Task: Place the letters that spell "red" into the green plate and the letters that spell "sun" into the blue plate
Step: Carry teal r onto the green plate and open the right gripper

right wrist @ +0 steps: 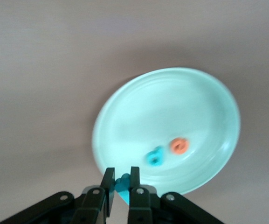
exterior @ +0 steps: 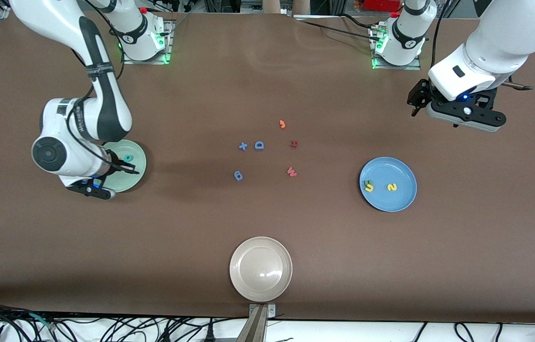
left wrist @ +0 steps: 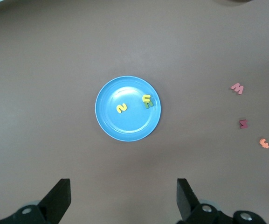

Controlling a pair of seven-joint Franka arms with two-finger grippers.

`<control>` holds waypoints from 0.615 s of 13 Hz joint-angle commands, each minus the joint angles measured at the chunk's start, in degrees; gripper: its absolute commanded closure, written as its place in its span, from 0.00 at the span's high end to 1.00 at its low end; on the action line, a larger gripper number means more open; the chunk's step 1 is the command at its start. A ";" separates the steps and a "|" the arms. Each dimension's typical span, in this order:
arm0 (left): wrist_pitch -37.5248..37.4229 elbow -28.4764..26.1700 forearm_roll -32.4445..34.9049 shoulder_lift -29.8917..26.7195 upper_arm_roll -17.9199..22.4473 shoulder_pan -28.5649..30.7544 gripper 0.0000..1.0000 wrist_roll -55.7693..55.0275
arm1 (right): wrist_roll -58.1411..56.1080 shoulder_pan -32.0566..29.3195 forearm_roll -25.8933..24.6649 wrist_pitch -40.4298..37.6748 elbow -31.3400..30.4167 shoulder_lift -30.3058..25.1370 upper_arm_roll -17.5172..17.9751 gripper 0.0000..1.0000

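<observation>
While the left pincer is held open high over the surface, a teal letter is gripped by the right pincer over the green plate.

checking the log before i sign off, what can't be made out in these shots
- Front view: the right claw over the green plate is mostly hidden by its own arm.
- Right wrist view: the teal piece pinched in the right claw is half covered by the fingers, shape unreadable.
- Front view: the olive letter in the blue plate sits under the yellow u.
</observation>
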 commanded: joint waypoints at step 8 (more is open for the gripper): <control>-1.39 2.24 -0.40 1.25 -0.05 0.33 1.00 -0.34 | -6.89 -0.43 4.91 19.62 -10.27 4.04 -1.21 0.00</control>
